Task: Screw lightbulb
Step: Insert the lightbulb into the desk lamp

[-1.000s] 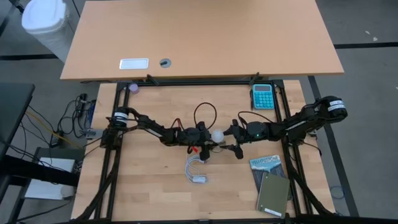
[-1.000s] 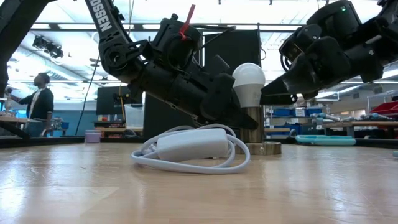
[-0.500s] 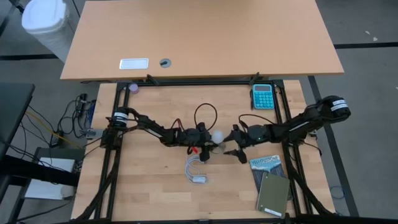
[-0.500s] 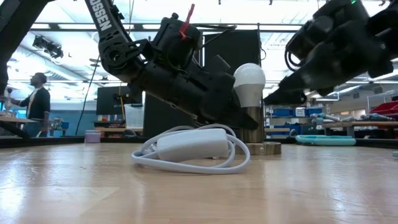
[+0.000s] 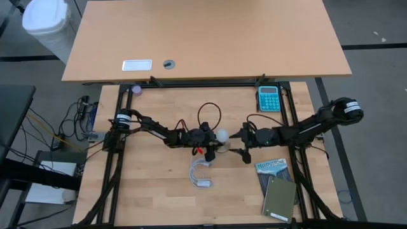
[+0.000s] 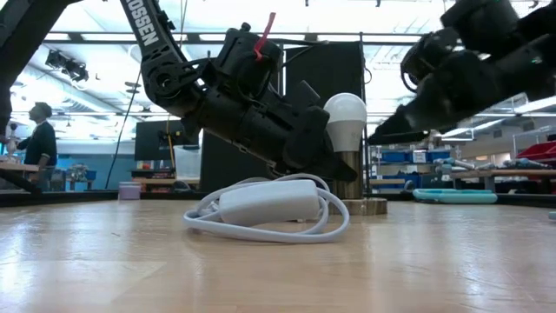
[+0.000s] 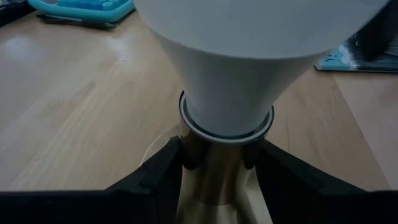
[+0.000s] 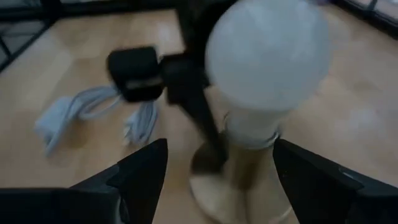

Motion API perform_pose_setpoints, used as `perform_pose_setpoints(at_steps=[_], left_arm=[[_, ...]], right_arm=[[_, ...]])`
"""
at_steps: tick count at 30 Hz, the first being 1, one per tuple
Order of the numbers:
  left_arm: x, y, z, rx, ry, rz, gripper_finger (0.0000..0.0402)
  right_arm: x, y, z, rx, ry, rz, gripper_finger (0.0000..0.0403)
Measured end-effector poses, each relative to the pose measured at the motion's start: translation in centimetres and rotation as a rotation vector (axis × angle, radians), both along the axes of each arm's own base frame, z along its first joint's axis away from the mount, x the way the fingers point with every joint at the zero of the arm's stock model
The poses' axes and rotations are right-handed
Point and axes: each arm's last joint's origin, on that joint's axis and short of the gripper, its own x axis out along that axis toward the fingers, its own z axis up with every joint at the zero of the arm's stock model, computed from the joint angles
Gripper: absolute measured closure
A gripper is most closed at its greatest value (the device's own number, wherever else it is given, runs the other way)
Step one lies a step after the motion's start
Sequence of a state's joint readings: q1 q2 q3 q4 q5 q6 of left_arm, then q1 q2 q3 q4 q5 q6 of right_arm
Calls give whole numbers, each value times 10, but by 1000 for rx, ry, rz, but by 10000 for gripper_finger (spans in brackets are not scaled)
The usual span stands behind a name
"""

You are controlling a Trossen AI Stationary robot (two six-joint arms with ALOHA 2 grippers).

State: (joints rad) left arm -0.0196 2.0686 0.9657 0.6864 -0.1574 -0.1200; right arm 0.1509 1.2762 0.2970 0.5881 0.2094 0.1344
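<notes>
Pale wooden tabletop (image 5: 159,191) fills the lower frame of the high view, with a second desk beyond it at 12 o'clock. Near the table's middle the lightbulb (image 6: 346,122) stands upright, its long axis vertical, globe up and narrow neck down in a brassy socket post (image 7: 211,174) whose flat base rests on the wood. The left gripper (image 7: 214,163) is clamped narrowly on that post just under the bulb's neck, one dark finger on each side. The right gripper (image 8: 219,165) hangs just at 3 o'clock of the bulb with its fingers spread wide and grasping nothing, apart from the globe. From the left wrist the top of the globe is cut off; in the low view the left arm's dark body hides the post's lower part on one side. A coiled white cord with an inline switch (image 6: 266,206) lies at 6 o'clock of the bulb. A teal calculator (image 5: 268,98) sits toward 1 o'clock, and a booklet (image 5: 273,168) and a grey-green notebook (image 5: 279,199) lie toward 4 o'clock. A person (image 6: 39,139) stands far back in the room.
</notes>
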Motion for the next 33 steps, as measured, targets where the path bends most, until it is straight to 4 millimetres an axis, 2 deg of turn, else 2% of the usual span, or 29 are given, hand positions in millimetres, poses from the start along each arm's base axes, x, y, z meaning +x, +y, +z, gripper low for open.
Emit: perform_pose_setpoints(at_steps=[3,7,12,24,29,31,33], left_arm=[[0,0,0,0,1,-3,213],[0,0,0,0,1,-7,213],[0,0,-1,-6,4,-5,213],[-1,-2,-2,-19,15,-19,213],[-1,1,-2,-11,15,14,213],[-1,1,-2,-11,15,16,213],[-1,1,-2,-10,14,16,213]], right_arm=[[7,-7,-2,19,-44,32,112],[16,-14,-13,31,-9,31,112],[26,-10,-13,6,-18,40,113],[12,2,-2,76,54,97,119],[1,15,11,109,42,183,120],[-1,18,14,69,35,156,122],[-3,15,12,14,57,56,125]])
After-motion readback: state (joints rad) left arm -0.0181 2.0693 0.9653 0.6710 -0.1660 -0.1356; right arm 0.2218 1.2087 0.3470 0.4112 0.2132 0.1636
